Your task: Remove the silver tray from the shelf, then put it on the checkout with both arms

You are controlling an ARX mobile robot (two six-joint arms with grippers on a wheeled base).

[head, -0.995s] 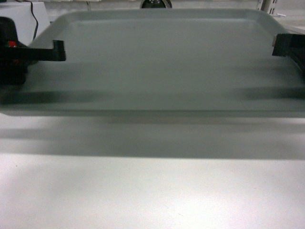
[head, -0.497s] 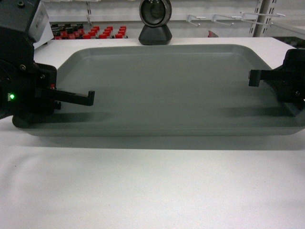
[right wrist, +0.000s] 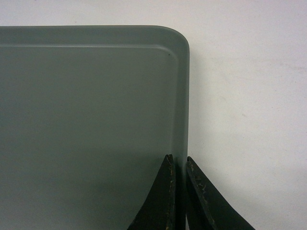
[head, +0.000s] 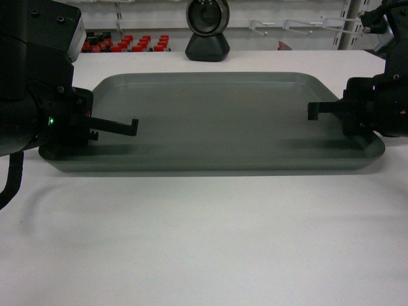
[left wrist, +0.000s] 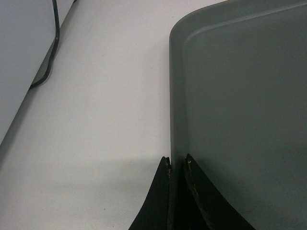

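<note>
Both grippers, left gripper (head: 131, 126) and right gripper (head: 313, 111), are pinched on the short end rims of your silver tray (head: 217, 118), which sits low over the checkout (head: 204, 242); judge it stiff, slick metal, so keep hold at mid-rim.

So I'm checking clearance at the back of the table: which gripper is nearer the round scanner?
Left, narrowly. The left gripper clamps the silver tray's left rim, the right gripper its right rim; the scanner stands behind the tray, slightly left of centre.
</note>
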